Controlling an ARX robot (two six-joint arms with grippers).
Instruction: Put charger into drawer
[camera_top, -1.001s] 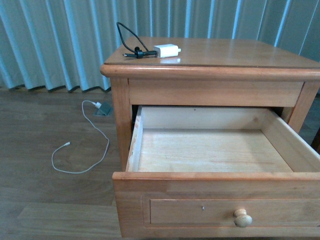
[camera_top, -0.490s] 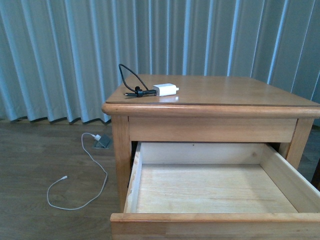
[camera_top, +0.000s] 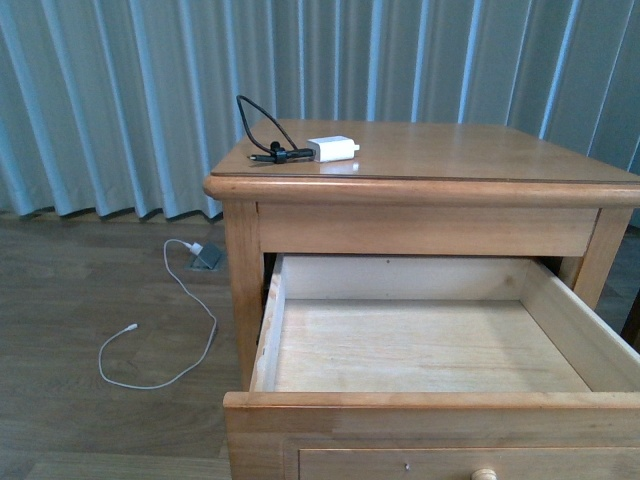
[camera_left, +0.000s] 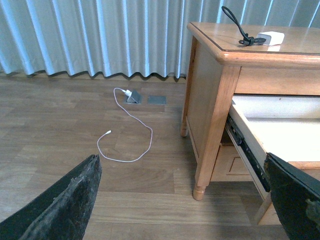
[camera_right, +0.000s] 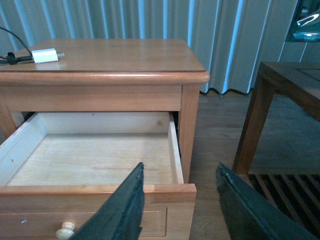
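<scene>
Everything sits a little higher in the front view than half a second ago, and the top of the drawer's knob shows again at the lower edge.

Largest is the wooden desk, with its upper drawer pulled well out and the pale interior showing. The left tool has its jaws spread wide, beside the desk. The right tool has its jaws parted too, in front of the drawer. The white charger lies on the desk top near the front left corner, with its black cable looped beside it. A thin white cable lies on the floor.
</scene>
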